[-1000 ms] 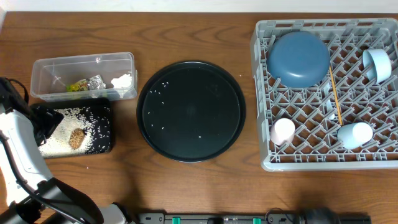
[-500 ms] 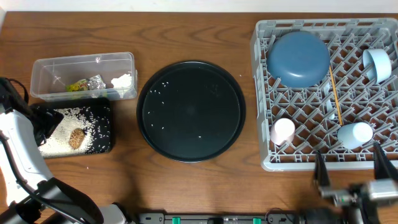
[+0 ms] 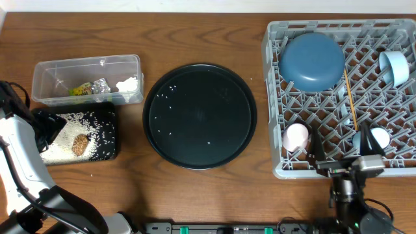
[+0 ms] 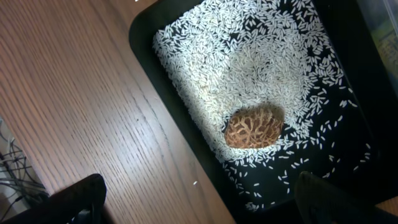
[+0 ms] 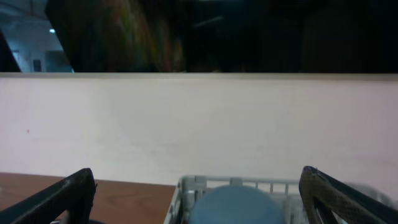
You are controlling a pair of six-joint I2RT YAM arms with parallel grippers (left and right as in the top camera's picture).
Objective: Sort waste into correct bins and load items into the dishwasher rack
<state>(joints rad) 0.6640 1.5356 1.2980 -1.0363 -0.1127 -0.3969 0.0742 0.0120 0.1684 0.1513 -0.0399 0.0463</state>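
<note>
Right fingers (image 5: 65, 196) gape empty over the rack's (image 3: 305, 170) near rim at the table's right edge. The left fingers (image 4: 74, 199) gape empty above the rice tray (image 3: 116, 133). Loading looks done. Next, I'd guess, comes taking something from the rack.

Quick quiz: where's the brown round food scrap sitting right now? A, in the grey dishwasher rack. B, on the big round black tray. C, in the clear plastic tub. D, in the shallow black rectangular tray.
D: the brown food scrap lies on the white rice grains inside the shallow black rectangular tray, next to the clear tub rather than in it.
</note>
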